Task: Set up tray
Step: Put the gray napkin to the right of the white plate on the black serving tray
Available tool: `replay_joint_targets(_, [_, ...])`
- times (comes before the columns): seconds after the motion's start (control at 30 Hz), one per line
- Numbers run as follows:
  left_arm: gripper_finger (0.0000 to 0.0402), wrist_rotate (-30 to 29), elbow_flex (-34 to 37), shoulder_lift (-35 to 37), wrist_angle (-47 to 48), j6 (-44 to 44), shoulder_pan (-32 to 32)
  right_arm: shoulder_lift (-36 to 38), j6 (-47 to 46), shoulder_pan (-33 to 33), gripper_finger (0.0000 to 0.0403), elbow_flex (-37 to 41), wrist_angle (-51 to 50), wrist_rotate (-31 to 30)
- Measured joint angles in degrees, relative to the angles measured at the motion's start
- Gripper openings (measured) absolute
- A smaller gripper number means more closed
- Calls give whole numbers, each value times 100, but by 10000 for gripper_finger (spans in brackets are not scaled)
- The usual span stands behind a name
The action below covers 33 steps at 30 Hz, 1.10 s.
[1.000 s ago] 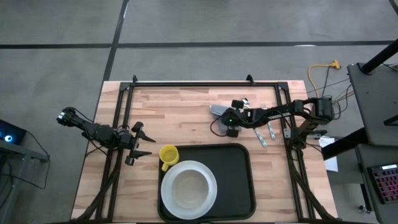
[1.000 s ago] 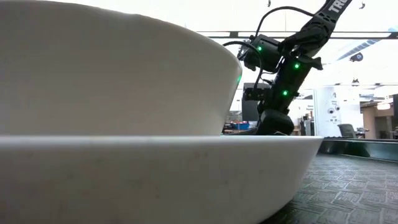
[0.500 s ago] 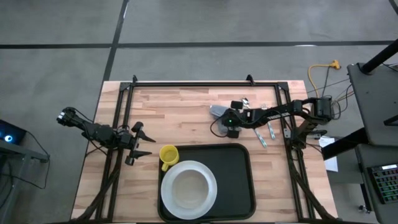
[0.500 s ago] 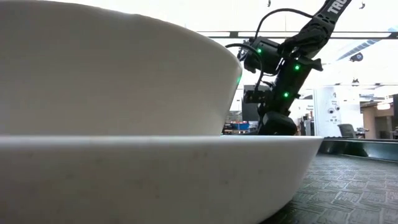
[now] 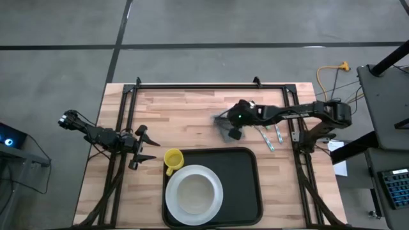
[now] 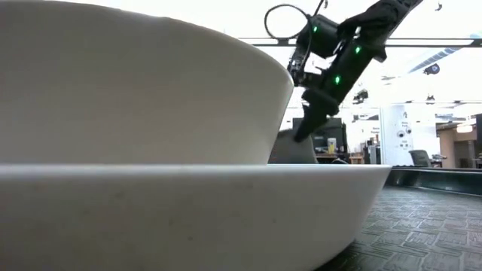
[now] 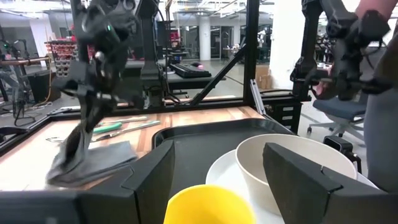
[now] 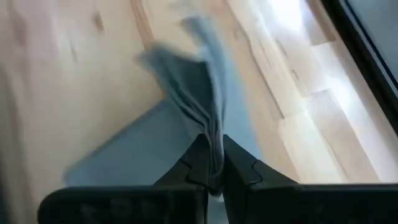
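Pinching grey cloth [image 8: 186, 118], right fingers [image 8: 200, 163]

Robotics lab: concrete floor [image 5: 192, 25], framed wooden table [image 5: 192, 108], monitors and racks behind.

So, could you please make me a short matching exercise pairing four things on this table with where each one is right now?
Things:
1. grey cloth
2. yellow cup
3. white bowl
4. utensils

Places:
A. on the plate on the tray
B. pinched by the right gripper
C. on the wood past the tray's right far corner
D. at the tray's left far corner

Pairs: 1-B, 2-D, 3-A, 4-C
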State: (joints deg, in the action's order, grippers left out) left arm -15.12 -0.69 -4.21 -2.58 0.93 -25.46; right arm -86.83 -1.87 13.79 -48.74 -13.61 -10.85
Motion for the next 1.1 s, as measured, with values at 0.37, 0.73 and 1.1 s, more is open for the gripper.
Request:
replay_joint_targets(0.37, [224, 0, 2, -1, 1, 0, 0, 1187, -1715, 316, 9, -39, 34, 1079])
replay_joint_targets(0.73, [224, -1, 2, 1, -1, 0, -1, 2206, -3292, 270, 9, -39, 35, 1556])
replay_joint_targets(1.1, [224, -1, 2, 1, 1, 0, 0, 2971, -3830, -141, 9, -39, 5, 1569])
